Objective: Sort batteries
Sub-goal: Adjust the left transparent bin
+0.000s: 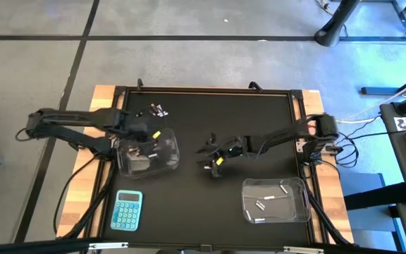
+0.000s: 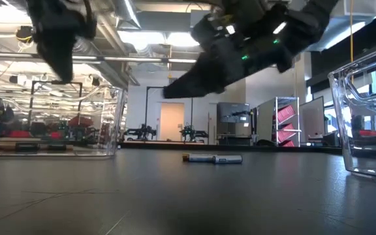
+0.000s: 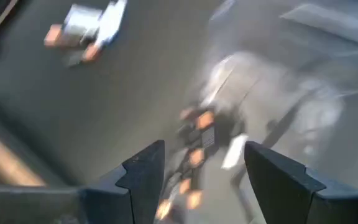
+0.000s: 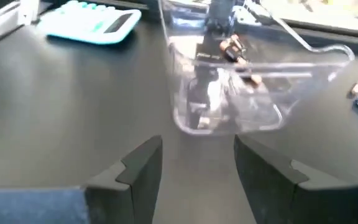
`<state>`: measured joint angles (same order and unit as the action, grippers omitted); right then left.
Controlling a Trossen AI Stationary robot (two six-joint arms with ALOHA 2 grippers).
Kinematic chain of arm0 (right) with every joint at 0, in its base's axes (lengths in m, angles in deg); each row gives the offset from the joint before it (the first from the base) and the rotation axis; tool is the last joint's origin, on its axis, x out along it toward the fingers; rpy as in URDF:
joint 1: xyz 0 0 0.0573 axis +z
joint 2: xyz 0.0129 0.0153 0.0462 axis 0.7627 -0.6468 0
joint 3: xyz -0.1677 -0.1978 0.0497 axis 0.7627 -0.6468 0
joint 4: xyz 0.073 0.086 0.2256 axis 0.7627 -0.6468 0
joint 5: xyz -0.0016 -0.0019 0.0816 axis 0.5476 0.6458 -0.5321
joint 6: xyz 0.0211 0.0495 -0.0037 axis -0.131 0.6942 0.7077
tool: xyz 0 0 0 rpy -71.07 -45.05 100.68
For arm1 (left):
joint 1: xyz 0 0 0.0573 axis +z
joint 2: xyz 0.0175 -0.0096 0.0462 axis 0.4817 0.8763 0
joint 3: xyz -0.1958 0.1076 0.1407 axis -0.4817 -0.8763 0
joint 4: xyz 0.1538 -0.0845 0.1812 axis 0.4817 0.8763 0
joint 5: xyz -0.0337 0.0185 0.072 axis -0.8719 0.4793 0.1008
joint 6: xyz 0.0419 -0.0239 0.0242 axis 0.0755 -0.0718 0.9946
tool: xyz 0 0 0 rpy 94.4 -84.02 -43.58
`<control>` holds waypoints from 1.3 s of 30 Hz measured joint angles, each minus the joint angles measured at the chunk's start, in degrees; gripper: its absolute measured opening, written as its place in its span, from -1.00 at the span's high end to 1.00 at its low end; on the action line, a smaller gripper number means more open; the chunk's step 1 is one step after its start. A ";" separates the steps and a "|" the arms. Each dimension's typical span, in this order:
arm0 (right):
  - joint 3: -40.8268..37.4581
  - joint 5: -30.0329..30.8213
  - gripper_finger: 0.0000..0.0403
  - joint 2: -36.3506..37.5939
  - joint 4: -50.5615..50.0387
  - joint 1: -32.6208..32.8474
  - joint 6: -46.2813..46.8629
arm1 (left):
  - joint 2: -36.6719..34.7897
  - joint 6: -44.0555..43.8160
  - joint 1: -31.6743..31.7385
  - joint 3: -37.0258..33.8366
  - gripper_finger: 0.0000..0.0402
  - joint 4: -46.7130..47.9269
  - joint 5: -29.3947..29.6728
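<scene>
A few loose batteries [image 1: 158, 111] lie on the black mat near the table's far left; the left wrist view shows them too [image 3: 82, 28]. My left gripper [image 1: 152, 135] hangs open over the left clear tub [image 1: 149, 154]. Dark batteries with orange ends [image 3: 197, 143] lie in the tub below its fingers [image 3: 204, 152]. My right gripper [image 1: 212, 156] is open and empty above mid-table, facing the left tub [image 4: 241, 93]. The right clear tub [image 1: 275, 200] holds silvery batteries. In the low view two batteries lie flat on the mat.
A blue calculator [image 1: 127, 210] lies near the table's near left corner, close to the left tub. The black mat has a raised frame [image 1: 203, 89] along the far edge. Cables run along the right side [image 1: 330, 152]. Bare mat lies between the two tubs.
</scene>
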<state>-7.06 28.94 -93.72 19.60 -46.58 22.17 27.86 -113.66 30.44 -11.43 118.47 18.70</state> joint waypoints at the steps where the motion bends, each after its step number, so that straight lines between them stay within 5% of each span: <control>1: 1.16 1.57 0.01 -1.75 1.28 0.48 0.24 | -1.03 0.88 -2.02 0.00 -0.05 -1.87 0.17; 5: 9.24 5.19 0.01 -8.68 0.00 1.06 4.43 | -3.35 4.58 -12.30 0.00 -0.05 -8.18 0.40; 10: 19.56 9.94 0.06 -15.76 -10.20 1.02 7.29 | -0.41 -3.58 -22.45 0.07 -0.05 -13.31 0.42; 15: 24.18 6.79 0.18 -17.57 -14.79 1.00 7.33 | 4.80 -19.43 -29.21 -0.79 -0.05 -14.60 -13.59; 21: 24.28 0.86 0.25 -17.56 -14.08 1.04 7.53 | 11.95 -28.41 -35.25 -2.99 0.02 -6.37 -16.98; 29: 24.34 -2.75 0.26 -18.42 -12.26 2.42 7.75 | 15.19 -25.96 -36.55 -3.02 0.17 2.25 -15.71; 34: 24.24 2.31 0.26 -17.38 -15.22 3.07 4.66 | 15.03 -25.93 -36.88 -1.54 0.22 2.20 -13.98; 39: 24.28 11.51 0.26 -11.55 -25.21 2.38 -0.83 | 12.88 -26.20 -39.00 2.07 0.23 1.78 -3.36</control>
<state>17.22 40.45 -105.28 -5.61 -44.20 21.34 40.74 -139.85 -8.57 -9.36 120.25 15.33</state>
